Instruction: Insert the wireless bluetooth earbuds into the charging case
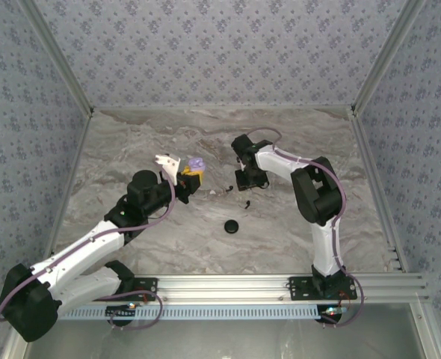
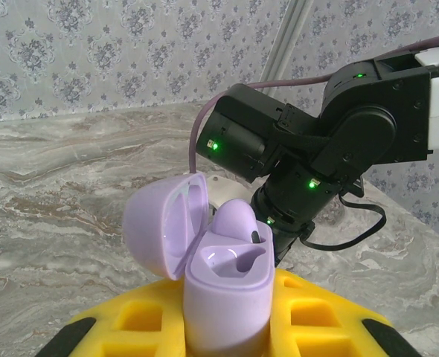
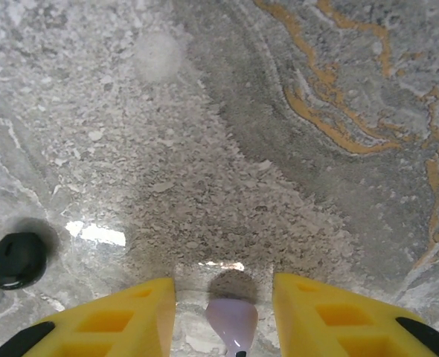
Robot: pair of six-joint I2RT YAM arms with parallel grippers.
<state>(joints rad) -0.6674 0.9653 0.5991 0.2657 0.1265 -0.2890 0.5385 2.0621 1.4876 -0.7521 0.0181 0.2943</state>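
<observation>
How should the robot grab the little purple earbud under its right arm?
Probably by its round head, coming straight down. The earbud seems to lie on the table with its narrower end toward the camera, and the right gripper hangs open with one finger on each side.

Right arm (image 2: pixel 338 141) to the right of open case (image 2: pixel 227 297)
</observation>
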